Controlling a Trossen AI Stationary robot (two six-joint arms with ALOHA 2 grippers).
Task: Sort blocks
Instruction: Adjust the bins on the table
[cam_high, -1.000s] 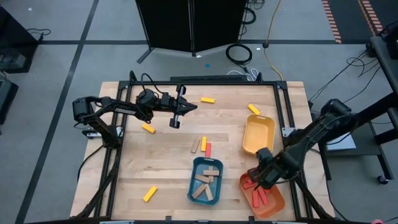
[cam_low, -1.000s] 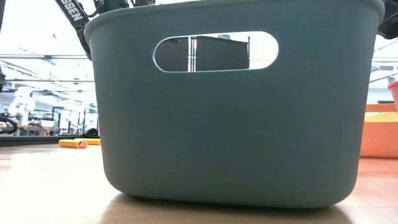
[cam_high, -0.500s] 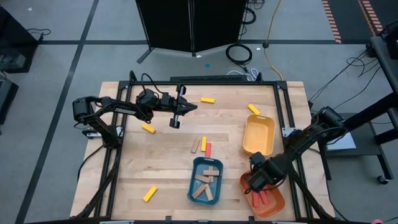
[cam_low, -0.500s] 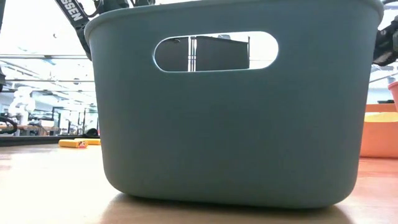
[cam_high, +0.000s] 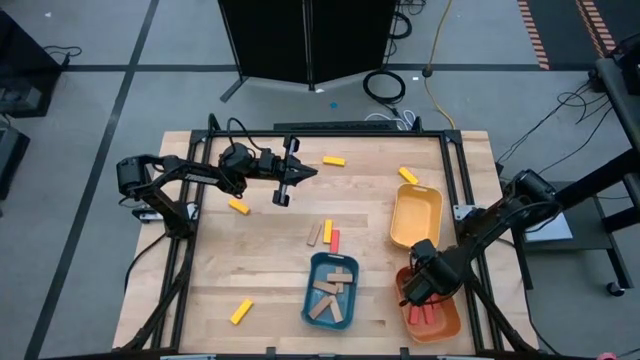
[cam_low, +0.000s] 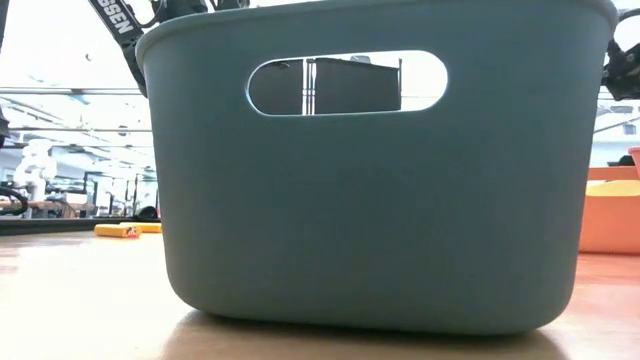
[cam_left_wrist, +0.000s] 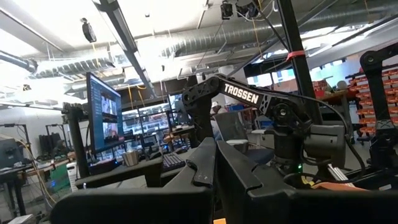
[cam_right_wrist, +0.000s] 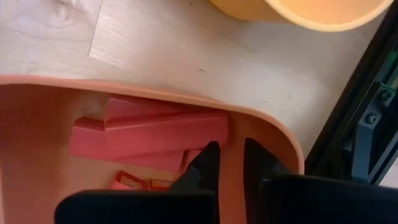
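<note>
My right gripper (cam_high: 416, 291) points down into the far end of the orange tray (cam_high: 455, 318), shut, next to the red blocks (cam_right_wrist: 149, 134) lying in it. My left gripper (cam_high: 283, 190) hangs shut and holds nothing above the table's far left part. Tan blocks (cam_high: 333, 290) lie in the blue tray (cam_high: 309, 300). The yellow tray (cam_high: 416, 215) stands beyond the orange one. A tan, a yellow and a red block (cam_high: 326, 237) lie together mid-table. Several yellow blocks (cam_high: 238, 206) are scattered on the table. My right gripper reaches from above, pointing down, inside the orange tray by its far right corner (cam_right_wrist: 261, 130). Its fingers (cam_right_wrist: 208, 165) stand just beside the end of the red blocks. The fingertips are hidden by the gripper itself. Whether they press the floor or the wall, I cannot tell.
The blue tray (cam_low: 380, 200) fills the low view, close to the table's near edge. A black frame rail (cam_right_wrist: 354, 118) runs right beside the orange tray. Open tabletop lies at the near left around one yellow block (cam_high: 241, 311).
My right gripper has sunk into the orange tray's far end and tipped to point more steeply down. The orange tray has turned about on the table and now lies straighter from near to far.
</note>
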